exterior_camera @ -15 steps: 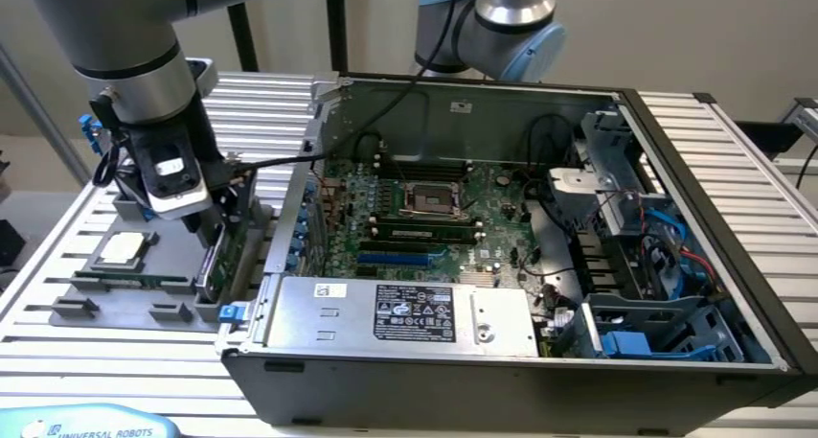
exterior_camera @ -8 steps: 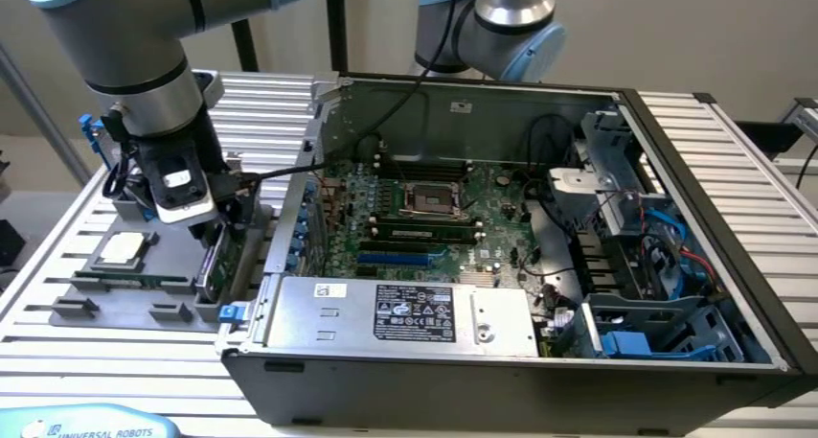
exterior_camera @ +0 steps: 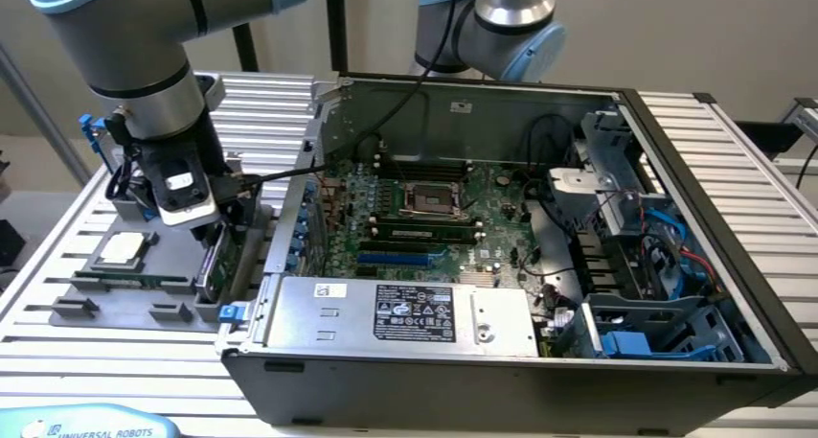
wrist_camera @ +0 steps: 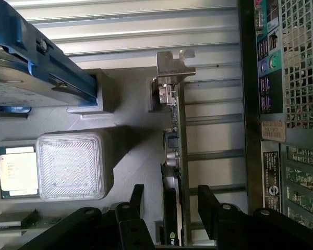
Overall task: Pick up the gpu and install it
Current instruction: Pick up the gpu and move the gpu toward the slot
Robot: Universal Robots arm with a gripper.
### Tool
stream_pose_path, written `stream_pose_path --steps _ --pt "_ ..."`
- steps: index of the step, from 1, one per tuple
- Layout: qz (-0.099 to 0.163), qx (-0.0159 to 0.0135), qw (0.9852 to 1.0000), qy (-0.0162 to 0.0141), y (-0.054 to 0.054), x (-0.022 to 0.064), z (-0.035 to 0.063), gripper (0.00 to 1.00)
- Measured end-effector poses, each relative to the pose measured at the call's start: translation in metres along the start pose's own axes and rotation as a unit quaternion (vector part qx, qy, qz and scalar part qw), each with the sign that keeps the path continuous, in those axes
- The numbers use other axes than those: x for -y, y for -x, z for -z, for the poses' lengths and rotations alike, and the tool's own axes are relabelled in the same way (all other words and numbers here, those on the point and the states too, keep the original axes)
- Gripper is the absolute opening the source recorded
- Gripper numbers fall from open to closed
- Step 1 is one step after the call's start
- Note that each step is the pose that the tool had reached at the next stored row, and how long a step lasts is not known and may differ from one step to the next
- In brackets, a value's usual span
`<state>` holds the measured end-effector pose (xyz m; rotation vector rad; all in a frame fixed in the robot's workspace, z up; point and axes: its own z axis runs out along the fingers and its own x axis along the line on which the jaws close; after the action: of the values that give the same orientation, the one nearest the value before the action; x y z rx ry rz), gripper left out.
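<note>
The gpu [exterior_camera: 218, 263] stands on its long edge in a slot of the grey holder tray [exterior_camera: 77, 311], at the side of the tray nearest the computer case [exterior_camera: 511, 385]. In the wrist view the gpu [wrist_camera: 175, 151] shows as a thin upright card with its silver end bracket [wrist_camera: 173, 65] at the end away from the claw. The card is not in the case.

The same tray [wrist_camera: 130, 146] also holds a small square silver processor chip [wrist_camera: 18, 172] in a recess, with a frosted ribbed square block [wrist_camera: 73, 166] just beside it. A silver hard drive with blue side rails [wrist_camera: 34, 67] sits in the tray too. In the exterior view the chip [exterior_camera: 124, 249] lies to the left of the card.

The case lies open on the slatted bench [exterior_camera: 115, 366], just beside the tray. Inside it are a green motherboard [exterior_camera: 480, 194] with an unfilled processor socket [exterior_camera: 428, 198], a silver power supply [exterior_camera: 397, 313] along the near wall, and blue cables [exterior_camera: 665, 237] in the drive bay on the exterior view's right.

The arm [exterior_camera: 128, 64] points straight down over the tray. Its claw [exterior_camera: 213, 230] is low over the card. In the wrist view the claw [wrist_camera: 172, 205] is released, with one black finger [wrist_camera: 137, 200] on each side of the card and a gap showing between each finger and the card.
</note>
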<state>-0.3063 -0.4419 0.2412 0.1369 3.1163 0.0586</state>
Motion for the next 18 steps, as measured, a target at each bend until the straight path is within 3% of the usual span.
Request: stream_pose_path --steps 9,11,13,14,17,18 --pt "0.0 0.0002 1.0 -0.0023 -0.0003 -0.0015 -0.0036 0.54" --pt "0.0 0.0003 1.0 -0.0023 -0.0003 -0.0023 -0.0038 0.45" --pt "0.0 0.0003 1.0 -0.0024 -0.0004 -0.003 -0.0038 0.45" --pt "0.0 0.0002 1.0 -0.0024 -0.0004 -0.0034 -0.0038 0.38" --pt "0.0 0.0003 1.0 -0.0027 -0.0002 -0.0042 -0.0042 0.36" --pt "0.0 0.0003 1.0 -0.0028 -0.0003 -0.0044 -0.0044 0.29"
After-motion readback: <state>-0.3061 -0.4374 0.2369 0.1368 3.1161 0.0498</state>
